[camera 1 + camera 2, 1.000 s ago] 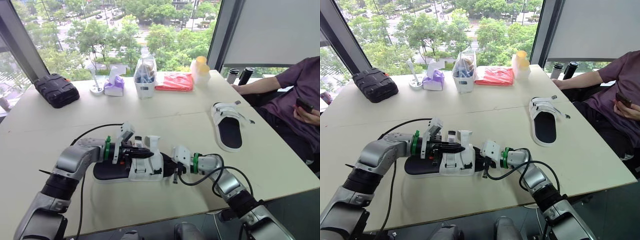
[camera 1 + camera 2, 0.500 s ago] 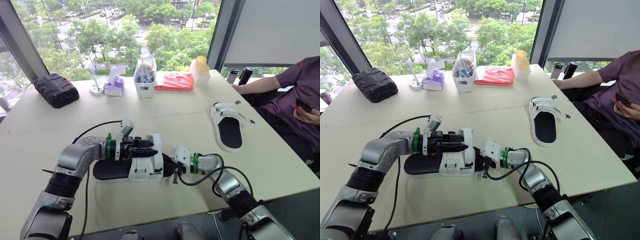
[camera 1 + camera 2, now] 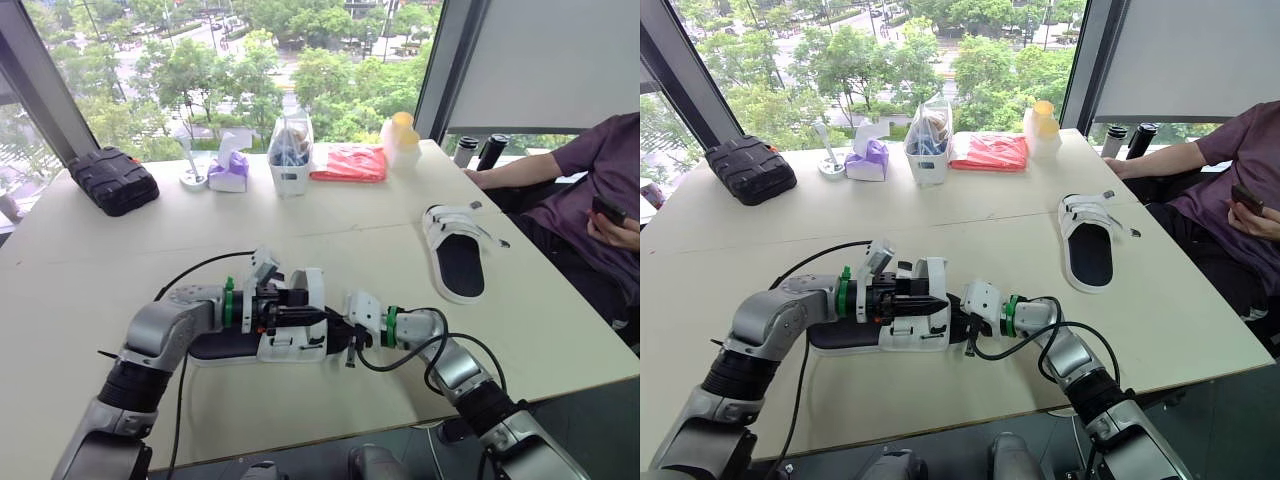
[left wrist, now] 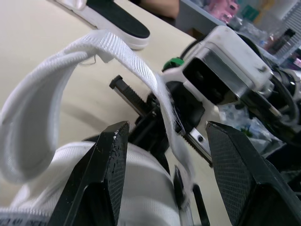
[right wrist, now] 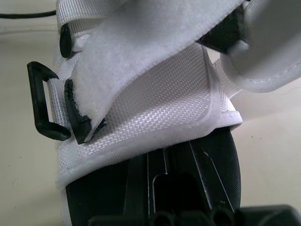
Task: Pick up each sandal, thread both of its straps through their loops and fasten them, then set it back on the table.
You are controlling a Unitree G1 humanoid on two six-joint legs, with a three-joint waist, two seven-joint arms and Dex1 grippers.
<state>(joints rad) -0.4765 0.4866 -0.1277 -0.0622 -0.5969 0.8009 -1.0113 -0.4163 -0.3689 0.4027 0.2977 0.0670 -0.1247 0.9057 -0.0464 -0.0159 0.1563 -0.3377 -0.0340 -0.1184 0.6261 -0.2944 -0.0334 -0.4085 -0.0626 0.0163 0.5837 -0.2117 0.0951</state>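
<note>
Now: both hands at the near sandal, one strap standing up

Near the front edge of the counter (image 3: 330,225) lies a sandal (image 3: 290,345) with a black sole and a white upper, flat on the surface. The left hand (image 3: 320,313) reaches over it from the robot's left side. Its two black fingers (image 4: 106,174) stand apart, so this hand is open. A white webbing strap (image 4: 127,59) rises in a curve from the upper and passes between them without being pinched. The right hand (image 3: 345,340) is at the other end of the same sandal, touching the sole. Whether it is closed on the sole, I cannot tell. In the right wrist view a black plastic loop (image 5: 40,101) sits at the side of the upper, and a fuzzy strap end lies across the upper just beside it.

The second sandal (image 3: 455,255) rests on the counter well apart, toward the robot's right, with its straps loose. A person (image 3: 590,170) in a dark purple shirt sits at that side, one forearm on the counter.
</note>
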